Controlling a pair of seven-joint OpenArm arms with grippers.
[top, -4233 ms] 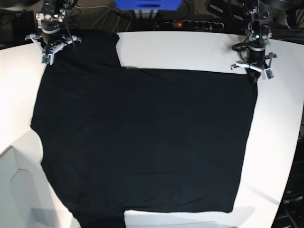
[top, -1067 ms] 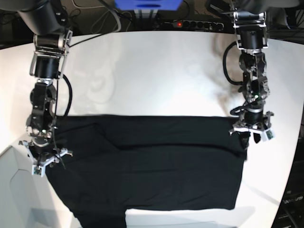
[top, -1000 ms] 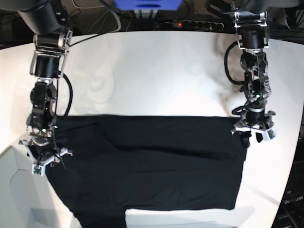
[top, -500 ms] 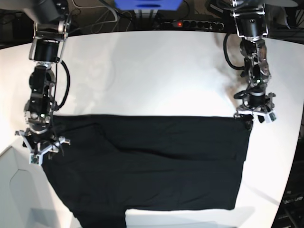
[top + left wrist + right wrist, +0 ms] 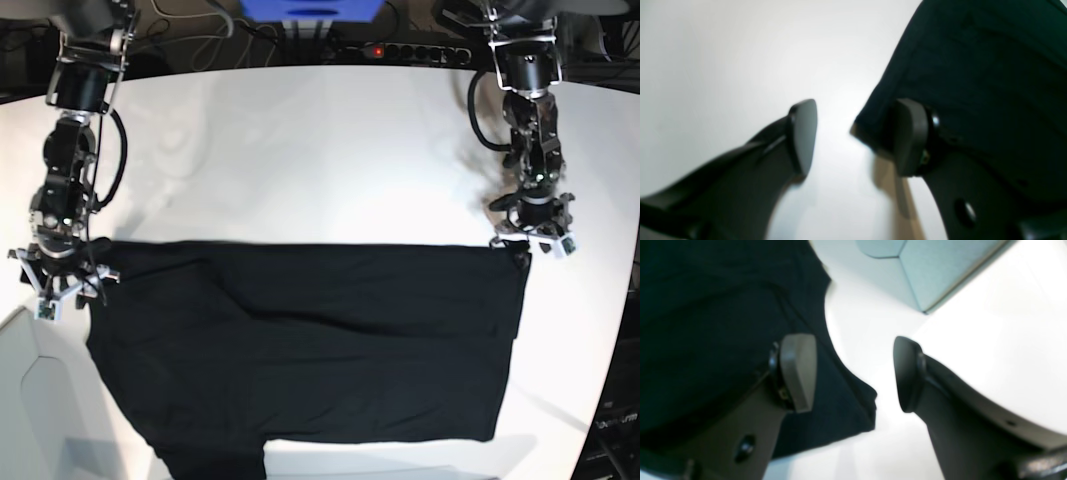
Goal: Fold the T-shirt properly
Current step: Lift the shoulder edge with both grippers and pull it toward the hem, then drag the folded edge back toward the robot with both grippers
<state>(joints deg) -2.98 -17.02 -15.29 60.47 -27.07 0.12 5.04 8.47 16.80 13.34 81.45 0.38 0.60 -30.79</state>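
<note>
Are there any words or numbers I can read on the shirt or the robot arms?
None can be read.
The T-shirt is plain black, with no print showing.
The left gripper and right gripper show no readable labels; both wrist views are blurred.
The table is bare white.

2 black arms, blk cables, white-trimmed end effectors.

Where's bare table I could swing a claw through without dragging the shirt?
The broad white table stretch between the two arms, beyond the T-shirt fold edge, is free. A narrow strip lies right of the shirt. It's crowded at the fold corners: left claw and right claw sit there, open.
</note>
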